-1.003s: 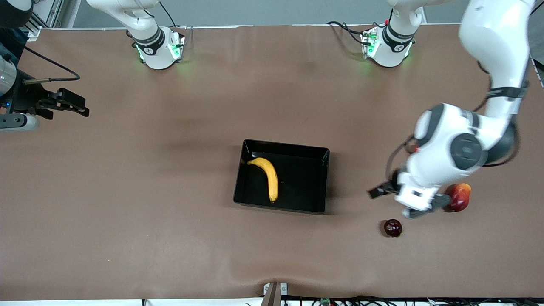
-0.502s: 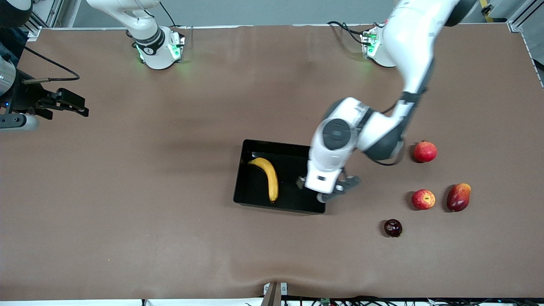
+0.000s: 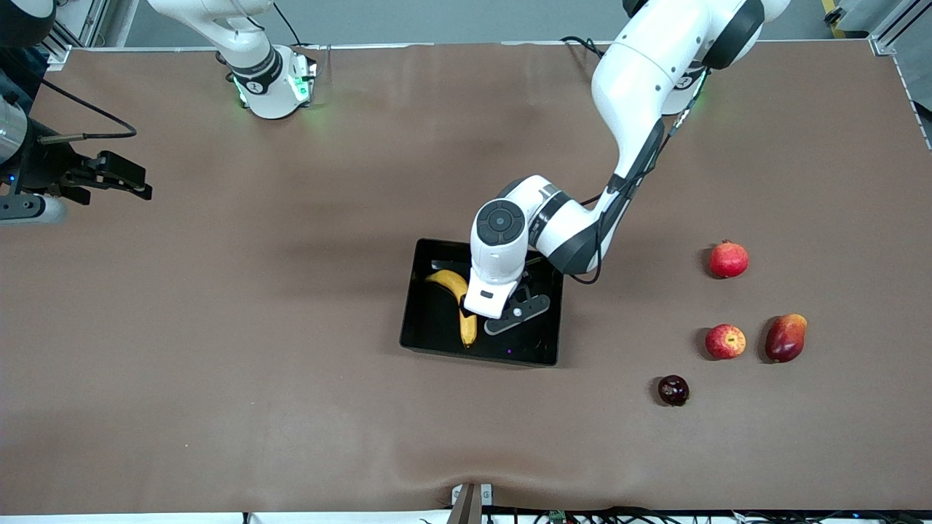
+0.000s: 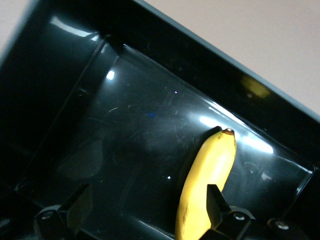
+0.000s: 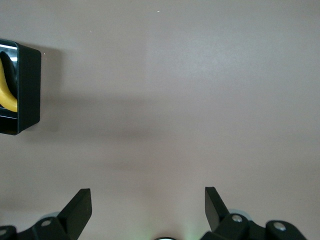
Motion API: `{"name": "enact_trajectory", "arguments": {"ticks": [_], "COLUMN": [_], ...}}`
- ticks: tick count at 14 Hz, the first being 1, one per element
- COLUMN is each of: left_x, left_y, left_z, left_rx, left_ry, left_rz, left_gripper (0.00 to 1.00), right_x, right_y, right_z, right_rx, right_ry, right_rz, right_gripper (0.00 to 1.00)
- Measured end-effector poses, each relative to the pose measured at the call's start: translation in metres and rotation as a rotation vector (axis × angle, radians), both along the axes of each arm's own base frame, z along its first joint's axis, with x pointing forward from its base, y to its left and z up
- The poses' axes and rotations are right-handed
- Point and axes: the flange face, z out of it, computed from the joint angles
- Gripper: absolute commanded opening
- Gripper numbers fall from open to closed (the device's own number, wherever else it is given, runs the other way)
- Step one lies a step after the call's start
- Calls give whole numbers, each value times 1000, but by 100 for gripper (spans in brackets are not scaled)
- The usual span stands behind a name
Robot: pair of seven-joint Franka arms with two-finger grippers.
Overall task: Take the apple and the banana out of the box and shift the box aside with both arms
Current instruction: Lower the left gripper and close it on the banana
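Front view: L claw [image 3: 486, 311], open, has swung from apple [image 3: 725, 341] (now out on worktop [image 3: 218, 327]) to over banana [image 3: 459, 298] in box [image 3: 480, 353] — banana grab likely next; R claw [image 3: 109, 178] open, waits.

We see two white Franka arms, the left arm [image 3: 641, 80] and right arm [image 3: 240, 36], with smooth rounded shells, black joint rings and grey round joint caps. Green lights glow at both bases, where black cables trail. Our wrist views show black angular fingertips [image 4: 215, 200] with small silver screws.
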Motion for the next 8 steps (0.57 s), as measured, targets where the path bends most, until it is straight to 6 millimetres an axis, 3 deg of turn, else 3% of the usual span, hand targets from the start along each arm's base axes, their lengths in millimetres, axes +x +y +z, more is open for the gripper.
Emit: {"name": "enact_trajectory", "arguments": {"ticks": [8], "left_x": [-17], "left_y": [-27], "left_z": [-35], "left_rx": [-33], "left_ry": [-28], "left_rz": [-168], "left_gripper": [100], "right_x": [0], "right_y": [0], "right_z": [0], "right_rx": [0], "right_ry": [0], "right_rz": [0], "right_gripper": [100]}}
